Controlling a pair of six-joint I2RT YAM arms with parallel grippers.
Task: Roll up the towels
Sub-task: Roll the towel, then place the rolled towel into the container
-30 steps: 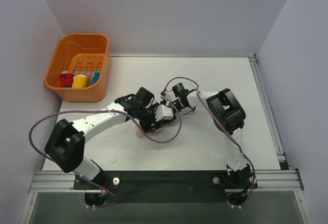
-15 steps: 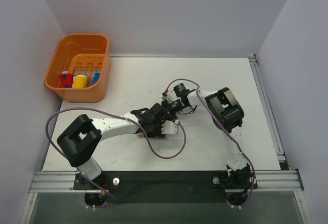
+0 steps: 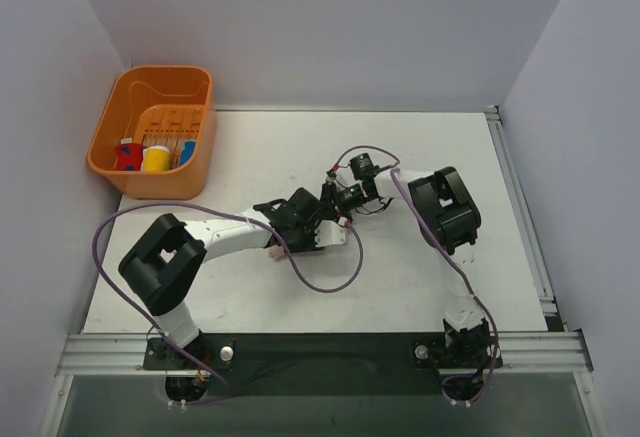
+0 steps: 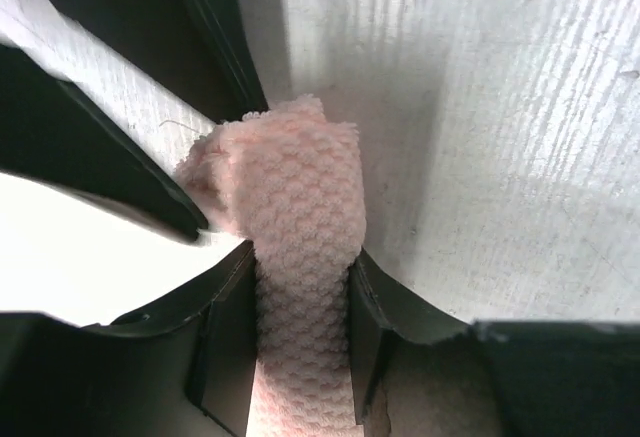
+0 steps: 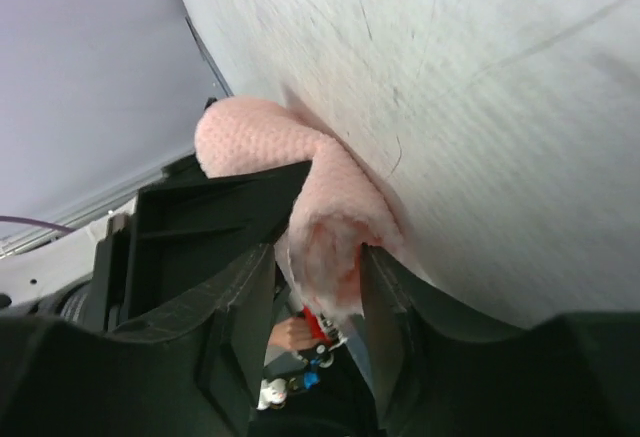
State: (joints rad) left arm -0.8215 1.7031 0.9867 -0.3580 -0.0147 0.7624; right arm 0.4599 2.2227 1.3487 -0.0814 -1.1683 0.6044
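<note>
The pale pink towel [image 4: 305,227] is bunched into a thick, partly rolled strip on the white table. In the left wrist view it runs between my left gripper's [image 4: 300,277] two fingers, which press on both its sides. In the right wrist view one end of the pink towel [image 5: 335,227] sits between my right gripper's [image 5: 318,282] fingers, loose and low over the table. In the top view both grippers meet at the table's middle, left [image 3: 316,230] and right [image 3: 330,207], and cover the towel. The green and blue towel is out of view.
An orange basket [image 3: 112,169] stands at the far left with a few small coloured rolls inside. Purple cables loop from both arms over the table near the grippers [image 3: 330,282]. Walls close in the table on three sides.
The left arm has lowered its gripper. The right gripper has shifted slightly forward and right. The pink cloth shows less in the top view.
</note>
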